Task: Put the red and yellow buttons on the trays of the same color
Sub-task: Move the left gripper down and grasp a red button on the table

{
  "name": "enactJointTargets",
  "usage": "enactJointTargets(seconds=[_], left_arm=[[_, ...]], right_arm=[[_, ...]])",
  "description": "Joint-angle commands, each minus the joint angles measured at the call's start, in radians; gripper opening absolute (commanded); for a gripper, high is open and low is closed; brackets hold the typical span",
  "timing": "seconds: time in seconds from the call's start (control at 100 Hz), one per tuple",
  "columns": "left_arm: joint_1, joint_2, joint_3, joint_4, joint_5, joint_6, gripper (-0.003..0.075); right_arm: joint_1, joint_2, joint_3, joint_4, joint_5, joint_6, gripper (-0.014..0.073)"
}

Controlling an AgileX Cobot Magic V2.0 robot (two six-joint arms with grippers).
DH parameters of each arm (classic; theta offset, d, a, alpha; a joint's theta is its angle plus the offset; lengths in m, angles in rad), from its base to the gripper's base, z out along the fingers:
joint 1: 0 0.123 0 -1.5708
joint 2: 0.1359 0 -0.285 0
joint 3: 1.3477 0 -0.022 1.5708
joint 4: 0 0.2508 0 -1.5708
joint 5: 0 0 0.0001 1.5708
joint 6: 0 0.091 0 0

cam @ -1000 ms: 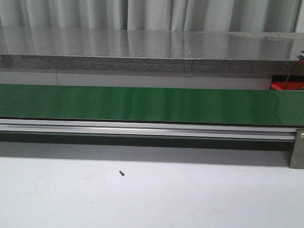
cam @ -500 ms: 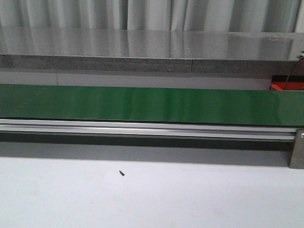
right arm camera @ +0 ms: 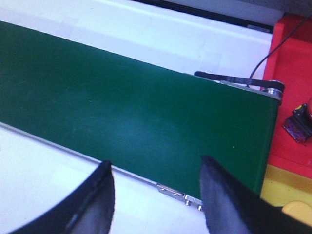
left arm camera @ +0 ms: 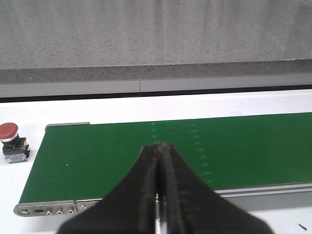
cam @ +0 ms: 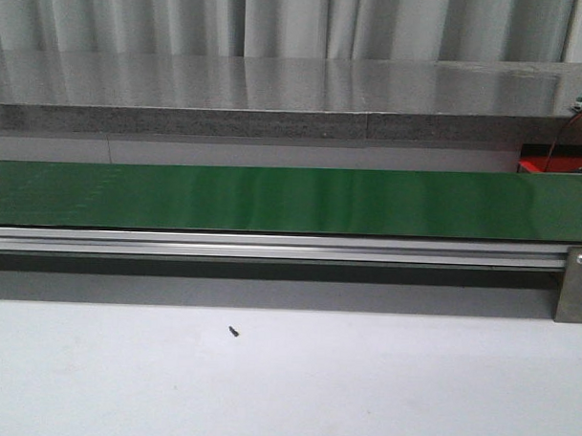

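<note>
A red button (left arm camera: 9, 141), a red cap on a dark block, stands on the white table just off the end of the green belt (left arm camera: 146, 156). My left gripper (left arm camera: 160, 145) is shut and empty, hovering over the belt's near edge, well apart from the button. Above the belt's other end, my right gripper (right arm camera: 156, 163) is open with nothing between its fingers. Past that end lie the red tray (right arm camera: 292, 73) and the yellow tray (right arm camera: 280, 187). A small dark block with a reddish top (right arm camera: 298, 122) rests on the red tray. A yellow button shows on the yellow tray. Neither gripper appears in the front view.
The green belt (cam: 292, 199) runs across the front view on a metal rail (cam: 271, 246), with a grey counter (cam: 276, 93) behind it. A corner of the red tray (cam: 556, 165) shows at the right. A black cable (right arm camera: 265, 56) crosses the tray. A small dark speck (cam: 233, 331) lies on the white table.
</note>
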Motion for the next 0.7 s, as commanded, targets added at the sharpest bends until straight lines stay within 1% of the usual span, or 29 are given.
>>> enactJointTargets(seconds=[0.0,0.11,0.15,0.18,0.21,0.25,0.28,0.3,0.35,0.37,0.38,0.43,0.49,0.54,0.59,0.69], left_arm=[[-0.006,0.001,-0.025,-0.029,-0.06,-0.006,-0.002],[-0.004,0.001,-0.025,-0.029,-0.06,-0.061,-0.0015],[-0.004,0.001,-0.025,-0.029,-0.058,-0.061,-0.0004],[-0.004,0.001,-0.025,-0.029,-0.054,-0.061,0.0024],[-0.004,0.001,-0.025,-0.029,-0.05,-0.061,0.0057],[-0.004,0.001,-0.025,-0.029,-0.045,-0.061,0.0122],[-0.004,0.001,-0.025,-0.029,-0.042,-0.061,0.019],[-0.004,0.001,-0.025,-0.029,-0.04,-0.061,0.0219],[-0.004,0.001,-0.025,-0.029,-0.038,-0.061,0.0341],[-0.004,0.001,-0.025,-0.029,-0.038,-0.061,0.0371],[-0.004,0.001,-0.025,-0.029,-0.038,-0.061,0.0401],[-0.004,0.001,-0.025,-0.029,-0.043,-0.061,0.0494],[-0.004,0.001,-0.025,-0.029,-0.04,-0.061,0.0571],[-0.004,0.001,-0.025,-0.029,-0.04,-0.061,0.0592],[-0.004,0.001,-0.025,-0.029,-0.047,-0.075,0.0588],[0.014,0.018,-0.044,0.015,-0.054,-0.182,0.0588]], right_arm=[[0.007,-0.071,-0.02,-0.004,-0.014,-0.011,0.0305],[0.007,-0.14,0.003,-0.025,-0.001,-0.009,0.017],[0.007,-0.164,0.016,-0.032,0.001,-0.009,0.012],[0.007,-0.179,0.025,-0.035,0.002,-0.009,0.0088],[0.007,-0.192,0.036,-0.035,0.003,-0.009,0.0048],[0.007,-0.209,0.044,-0.035,0.003,-0.009,0.0011],[0.007,-0.217,0.049,-0.035,0.004,-0.009,-0.0024],[0.007,-0.222,0.053,-0.035,0.004,-0.009,-0.0038],[0.007,-0.229,0.056,-0.035,0.006,-0.009,-0.0085],[0.007,-0.229,0.056,-0.035,0.008,-0.009,-0.0095],[0.007,-0.229,0.056,-0.035,0.009,-0.009,-0.0101],[0.007,-0.229,0.056,-0.035,0.011,-0.009,-0.0092],[0.007,-0.229,0.056,-0.035,0.011,-0.009,-0.0095],[0.007,-0.229,0.056,-0.035,0.013,-0.009,-0.0095],[0.007,-0.229,0.056,-0.035,0.017,-0.009,-0.0095],[0.007,-0.229,0.056,-0.035,0.025,-0.009,-0.0095]])
